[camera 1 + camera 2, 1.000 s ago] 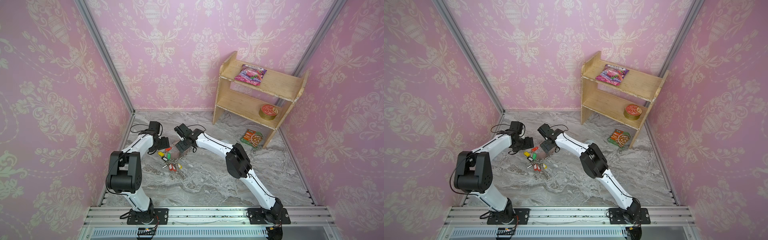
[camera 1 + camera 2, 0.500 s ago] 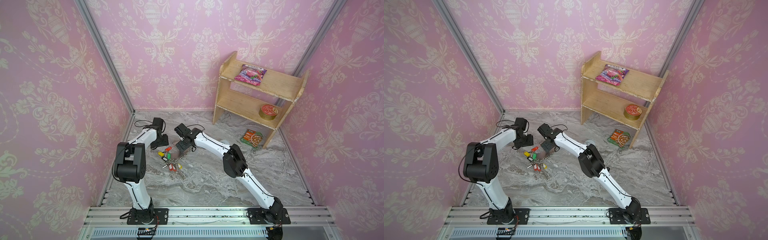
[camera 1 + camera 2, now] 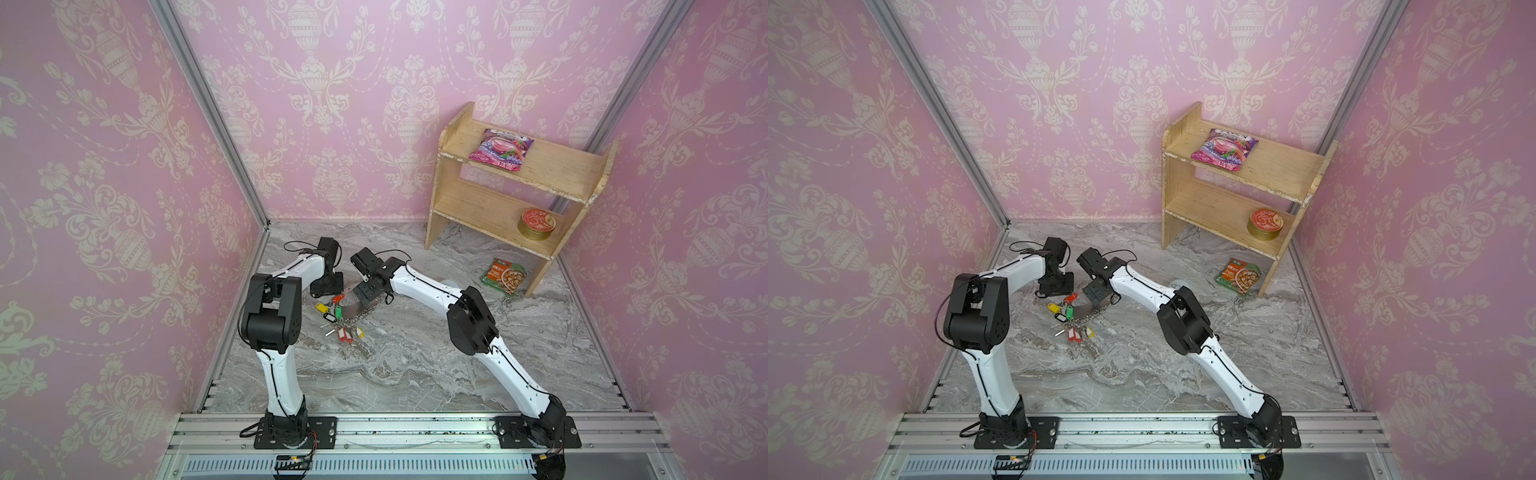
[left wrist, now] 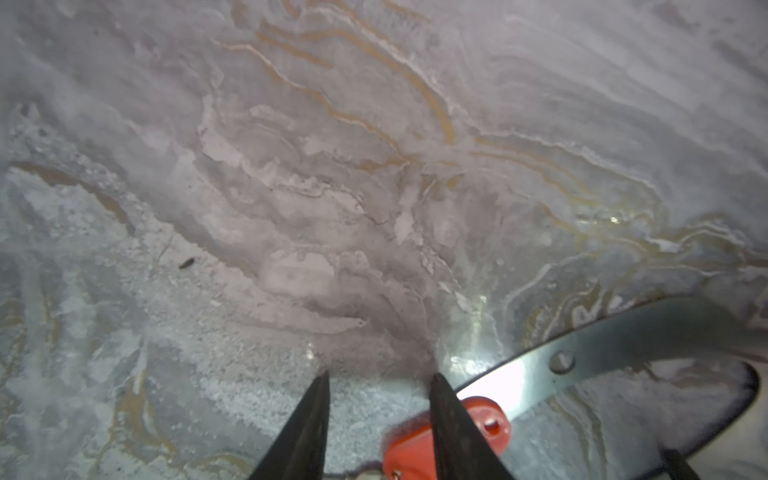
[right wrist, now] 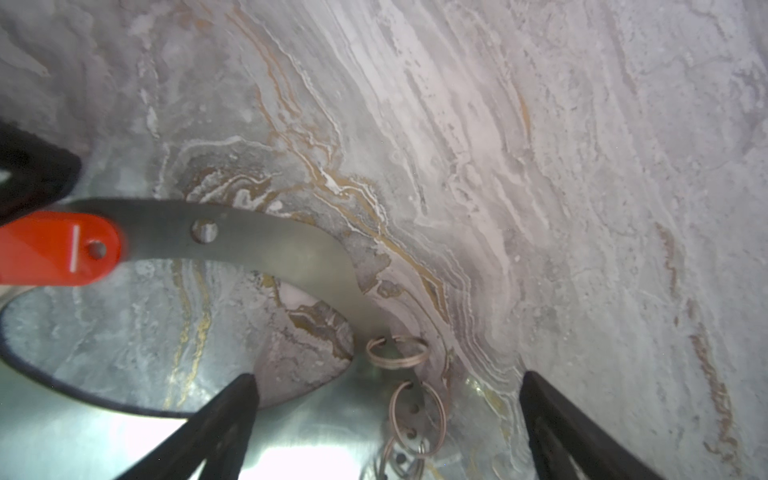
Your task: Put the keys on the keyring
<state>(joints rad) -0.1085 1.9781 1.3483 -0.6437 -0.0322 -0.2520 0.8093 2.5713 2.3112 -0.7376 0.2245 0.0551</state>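
At the keyring (image 5: 270,249), right fingers (image 5: 216,424) gape wide, left fingers (image 4: 453,436) less so.

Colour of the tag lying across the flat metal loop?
Red-orange tag; clearest in the right wrist view.

Left of centre in a top view: left gripper (image 3: 326,288) and right gripper (image 3: 366,293) low over the marble floor (image 3: 415,365), either side of the keyring (image 3: 352,306) with coloured tags (image 3: 337,299). Upper right: wooden shelf (image 3: 469,203) bearing pink packet (image 3: 500,154) and tin (image 3: 536,224).
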